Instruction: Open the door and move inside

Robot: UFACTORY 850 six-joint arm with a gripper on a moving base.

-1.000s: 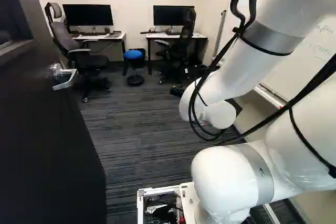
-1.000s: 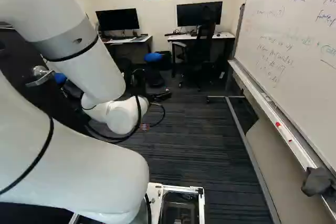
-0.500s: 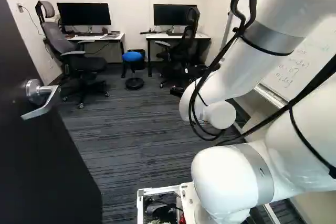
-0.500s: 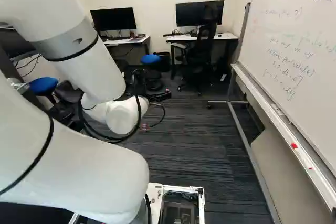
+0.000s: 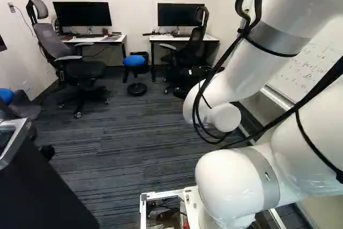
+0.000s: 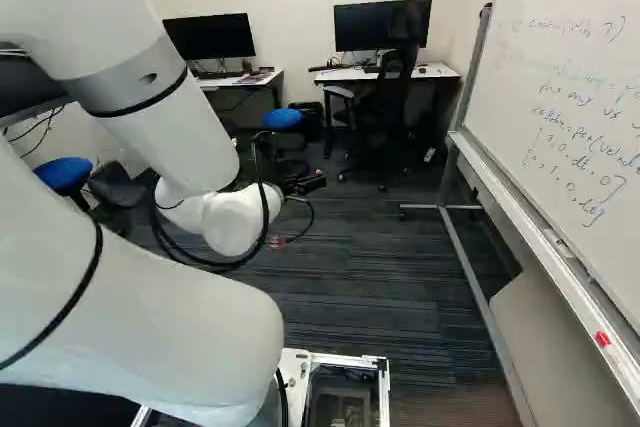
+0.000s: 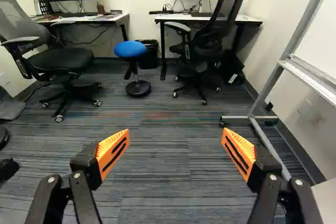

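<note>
Carpet [image 7: 168, 182], blue stool [image 7: 130, 49] beyond. Our gripper [image 7: 175, 137]: fingers apart, empty. Door opening judged done; we appear inside, perhaps short roll remaining.

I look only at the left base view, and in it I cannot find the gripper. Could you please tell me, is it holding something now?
Observer: No. The wrist view shows the gripper open, its fingers wide apart, with nothing between them.
Operator: Thank you. Before I plan driving further in, is there something low on the floor that the arm hides from me?
Observer: Yes. In the right base view, the whiteboard stands on a frame with a low crossbar, which reaches out over the floor ahead, toward the middle of the room.
</note>
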